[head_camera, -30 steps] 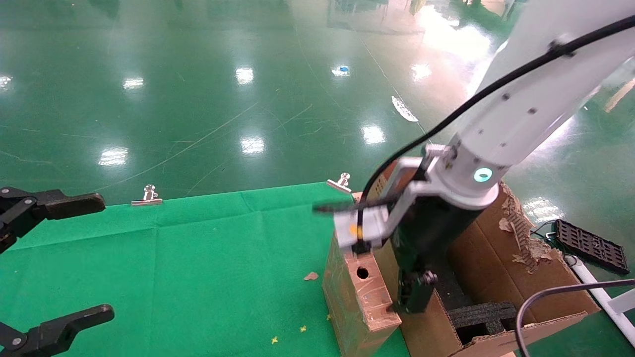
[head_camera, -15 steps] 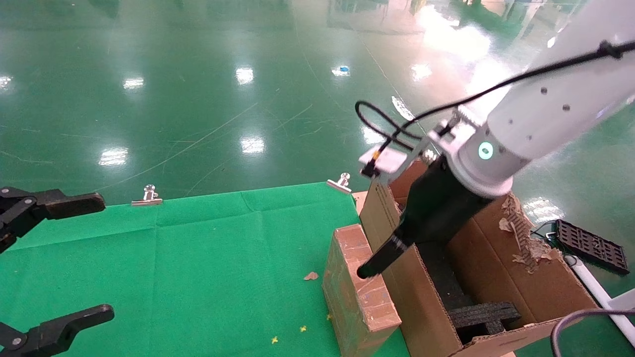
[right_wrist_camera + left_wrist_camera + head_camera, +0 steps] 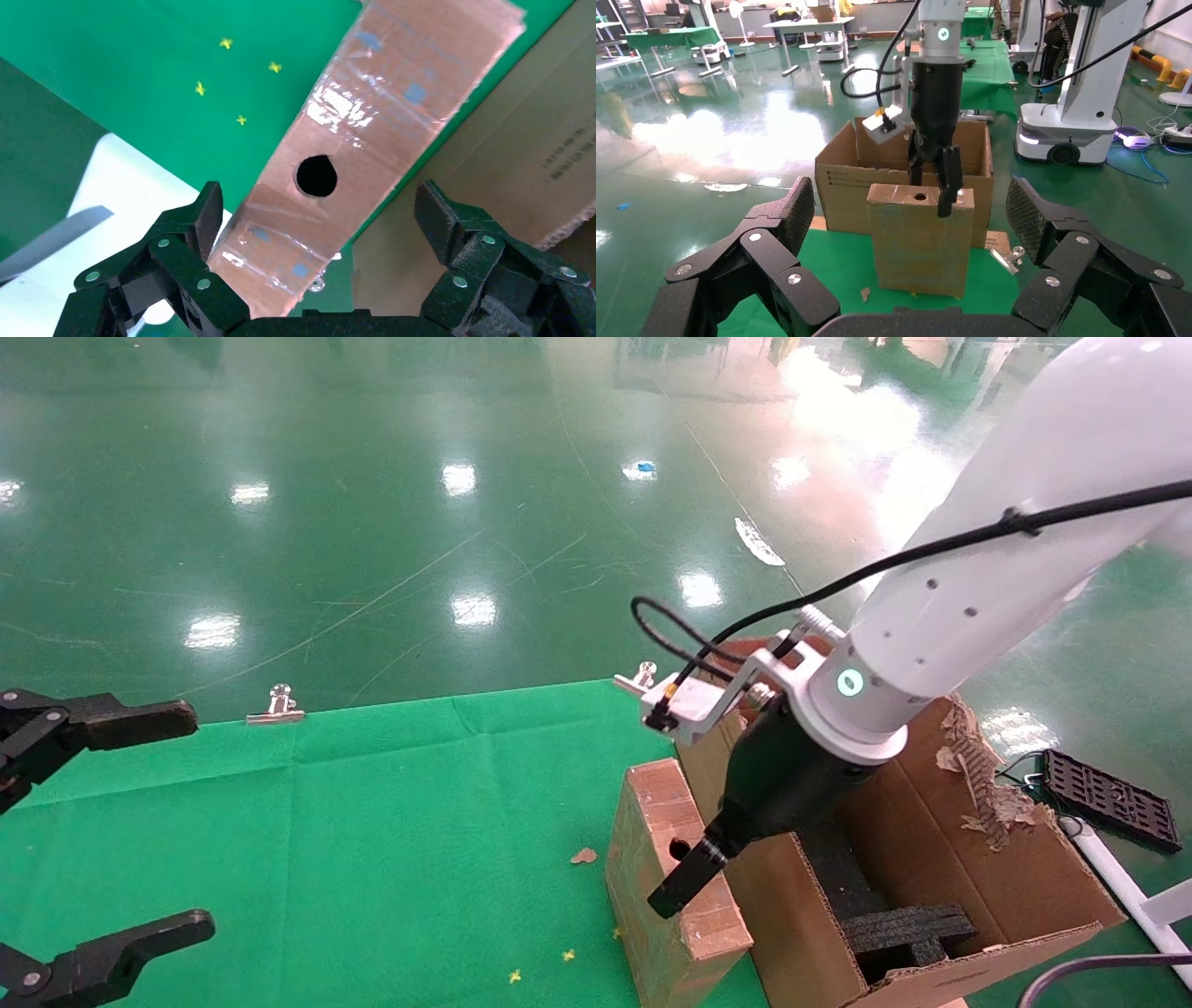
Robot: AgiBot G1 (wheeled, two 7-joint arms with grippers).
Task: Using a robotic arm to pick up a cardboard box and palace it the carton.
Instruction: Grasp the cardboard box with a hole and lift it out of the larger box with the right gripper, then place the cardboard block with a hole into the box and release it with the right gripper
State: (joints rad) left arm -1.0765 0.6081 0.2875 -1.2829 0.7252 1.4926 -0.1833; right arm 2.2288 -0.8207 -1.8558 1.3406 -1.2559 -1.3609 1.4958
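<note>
— Where does the small slab-like brown cardboard box (image 3: 672,887) stand?

— Upright on its narrow edge on the green cloth-covered worktop (image 3: 372,840), at the worktop's right side, touching or just beside the outer wall of the large brown corrugated carton (image 3: 941,859). The taped narrow side with the small round hole (image 3: 316,175) faces up.

— And the white tubular right arm (image 3: 978,579)?

— It reaches down from the right, and its black right gripper (image 3: 320,232) hangs over the box's top edge. In the right wrist view the fingers (image 3: 184,235) are spread wide, one on each side of the narrow top face, and they grasp nothing.

— The carton itself?

— Open at the top, with black foam blocks (image 3: 908,929) inside and a ragged torn edge (image 3: 973,756) on its far right wall.

— The other arm?

— The black left gripper (image 3: 93,831) is parked at the left edge of the worktop, its fingers released and wide apart, well away from the box.
</note>
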